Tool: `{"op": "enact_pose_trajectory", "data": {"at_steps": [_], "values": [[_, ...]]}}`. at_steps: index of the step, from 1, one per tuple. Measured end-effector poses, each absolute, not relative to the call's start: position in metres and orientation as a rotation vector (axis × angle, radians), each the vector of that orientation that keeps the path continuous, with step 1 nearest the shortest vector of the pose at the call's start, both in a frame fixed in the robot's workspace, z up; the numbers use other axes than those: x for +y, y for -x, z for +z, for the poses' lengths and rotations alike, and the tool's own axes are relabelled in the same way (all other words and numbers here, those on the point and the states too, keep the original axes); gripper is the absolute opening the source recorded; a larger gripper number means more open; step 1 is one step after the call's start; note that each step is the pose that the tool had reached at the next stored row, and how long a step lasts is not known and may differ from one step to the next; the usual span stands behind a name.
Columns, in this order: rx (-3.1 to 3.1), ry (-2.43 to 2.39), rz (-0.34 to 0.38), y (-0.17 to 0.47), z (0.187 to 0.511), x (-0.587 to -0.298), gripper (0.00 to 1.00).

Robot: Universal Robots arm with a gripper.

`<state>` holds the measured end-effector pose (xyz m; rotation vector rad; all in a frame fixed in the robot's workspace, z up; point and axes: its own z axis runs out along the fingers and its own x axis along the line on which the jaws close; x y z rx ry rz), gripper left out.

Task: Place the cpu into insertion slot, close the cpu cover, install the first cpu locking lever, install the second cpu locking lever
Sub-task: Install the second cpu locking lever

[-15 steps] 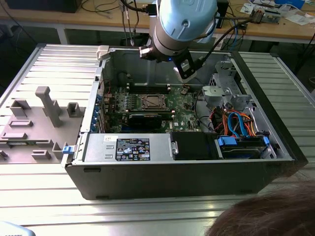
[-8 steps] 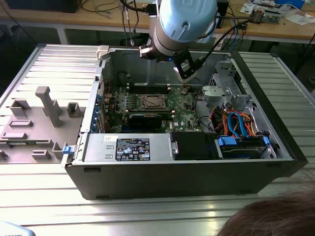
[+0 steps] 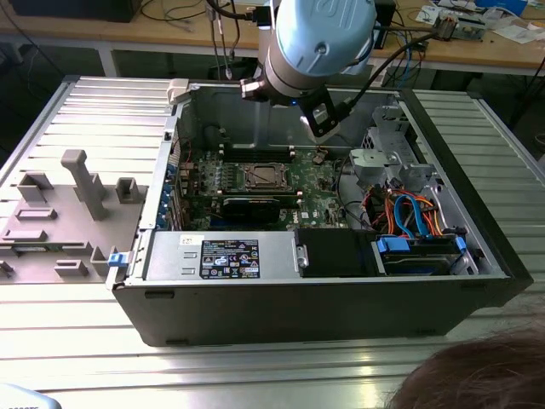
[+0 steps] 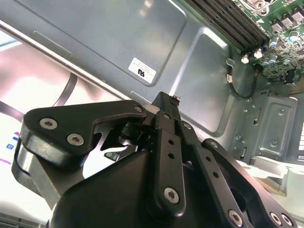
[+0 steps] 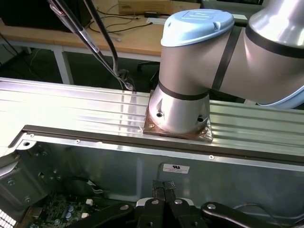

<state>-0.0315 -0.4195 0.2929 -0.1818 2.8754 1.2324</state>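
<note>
My gripper is nearest: matte black linkage arms studded with hex screws, its two slim fingers pressed flat together and holding nothing, poised above the open computer case close to its smooth grey sheet-metal back wall; in the exterior view the green motherboard lies flat on the case floor, and at its middle sits the square insertion slot with a pale metal rim around a silvery-grey centre; beyond, my arm's round base is bolted to the ribbed aluminium table.
</note>
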Motion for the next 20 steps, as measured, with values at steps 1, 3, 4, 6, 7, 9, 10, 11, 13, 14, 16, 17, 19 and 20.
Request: {"op": "enact_pose_trajectory", "data": {"at_steps": [1, 3, 4, 6, 7, 9, 10, 11, 13, 14, 16, 17, 19, 20], "values": [[2.874, 0.182, 1.236, 0.0316, 0.2929, -0.4195, 0.11], [2.873, 0.183, 1.239, 0.0316, 0.2929, -0.4196, 0.11], [2.871, 0.183, 1.242, 0.0316, 0.2929, -0.4196, 0.11], [2.868, 0.183, 1.248, 0.0316, 0.293, -0.4196, 0.11], [2.867, 0.183, 1.25, 0.0315, 0.293, -0.4197, 0.11], [2.865, 0.183, 1.254, 0.0316, 0.2929, -0.4197, 0.11], [2.864, 0.183, 1.257, 0.0315, 0.2929, -0.4197, 0.11], [2.863, 0.183, 1.258, 0.0316, 0.2929, -0.4197, 0.11], [2.862, 0.184, 1.262, 0.0316, 0.293, -0.4198, 0.11], [2.861, 0.184, 1.264, 0.0316, 0.2929, -0.4198, 0.11], [2.859, 0.184, 1.268, 0.0316, 0.2929, -0.4198, 0.11], [2.857, 0.184, 1.271, 0.0316, 0.2929, -0.4198, 0.11], [2.854, 0.185, 1.277, 0.0316, 0.293, -0.4199, 0.11], [2.853, 0.185, 1.28, 0.0316, 0.2929, -0.4199, 0.11]]}}
